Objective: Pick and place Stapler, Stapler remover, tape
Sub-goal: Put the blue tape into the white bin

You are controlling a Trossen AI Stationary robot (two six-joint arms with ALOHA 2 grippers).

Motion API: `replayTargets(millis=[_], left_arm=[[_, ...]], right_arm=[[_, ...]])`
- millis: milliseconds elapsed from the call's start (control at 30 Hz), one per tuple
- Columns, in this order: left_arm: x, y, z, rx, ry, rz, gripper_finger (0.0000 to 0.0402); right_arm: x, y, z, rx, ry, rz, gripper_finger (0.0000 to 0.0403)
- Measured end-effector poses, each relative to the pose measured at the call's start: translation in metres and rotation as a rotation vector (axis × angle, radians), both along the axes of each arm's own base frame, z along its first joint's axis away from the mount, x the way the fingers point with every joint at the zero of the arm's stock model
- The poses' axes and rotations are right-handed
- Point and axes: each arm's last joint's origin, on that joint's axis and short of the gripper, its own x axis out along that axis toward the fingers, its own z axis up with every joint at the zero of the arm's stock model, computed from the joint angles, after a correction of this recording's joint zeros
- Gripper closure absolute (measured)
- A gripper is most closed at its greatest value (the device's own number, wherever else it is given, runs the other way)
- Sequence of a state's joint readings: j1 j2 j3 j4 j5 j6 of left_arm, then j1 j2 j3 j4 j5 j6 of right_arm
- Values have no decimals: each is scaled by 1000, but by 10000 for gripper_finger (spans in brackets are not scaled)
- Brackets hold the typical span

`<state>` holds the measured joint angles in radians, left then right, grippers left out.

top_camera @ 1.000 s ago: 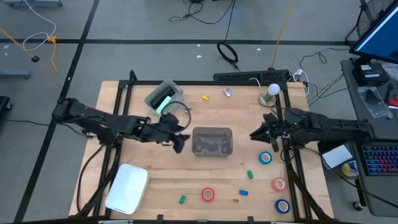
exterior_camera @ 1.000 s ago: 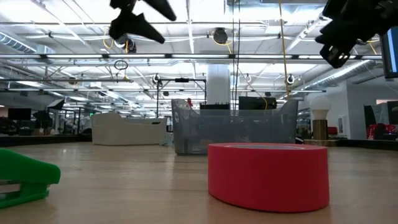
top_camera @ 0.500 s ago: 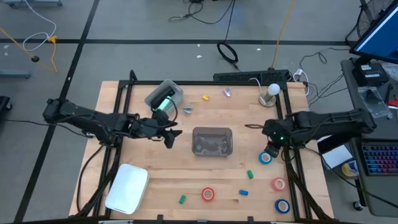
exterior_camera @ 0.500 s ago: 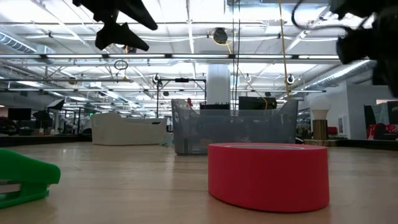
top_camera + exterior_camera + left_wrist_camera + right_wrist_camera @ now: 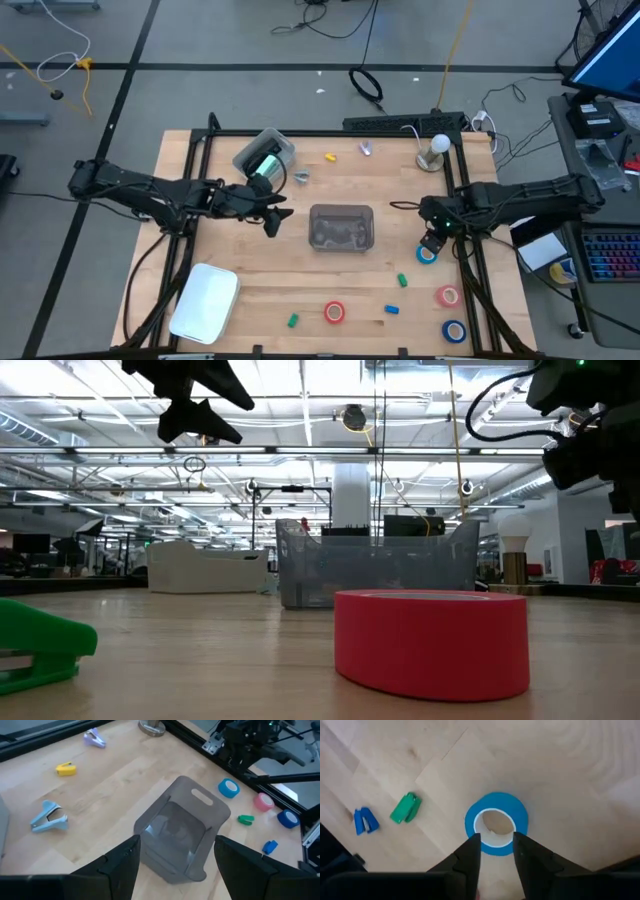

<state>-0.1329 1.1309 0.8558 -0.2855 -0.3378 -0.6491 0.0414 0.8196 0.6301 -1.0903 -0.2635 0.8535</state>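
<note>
clear bin mid-table, white lid near-left corner, lamp far right. small clips scattered: yellow, green, blue.

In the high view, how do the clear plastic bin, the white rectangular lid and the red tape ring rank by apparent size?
Largest to smallest, as seen from above:
1. White rectangular lid
2. Clear plastic bin, only slightly smaller than the lid; these two are close.
3. Red tape ring, plainly the smallest.
</note>
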Motion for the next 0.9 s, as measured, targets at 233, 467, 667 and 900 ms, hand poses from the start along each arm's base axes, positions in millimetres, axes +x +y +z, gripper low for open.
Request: replayTargets(millis=[233, 467, 667, 900], left_arm=[[0, -1, 0, 0, -3, -4, 149], [0, -1, 0, 13, 1, -12, 149], [0, -1, 0, 23, 3, -18, 149], [0, -1, 0, 36, 8, -26, 149]], right_arm=[[1, 0, -9, 25, 15, -103, 224], [3, 0, -16, 77, 45, -314, 200], [7, 2, -19, 166, 39, -376, 209], [13, 5, -27, 217, -13, -390, 213]])
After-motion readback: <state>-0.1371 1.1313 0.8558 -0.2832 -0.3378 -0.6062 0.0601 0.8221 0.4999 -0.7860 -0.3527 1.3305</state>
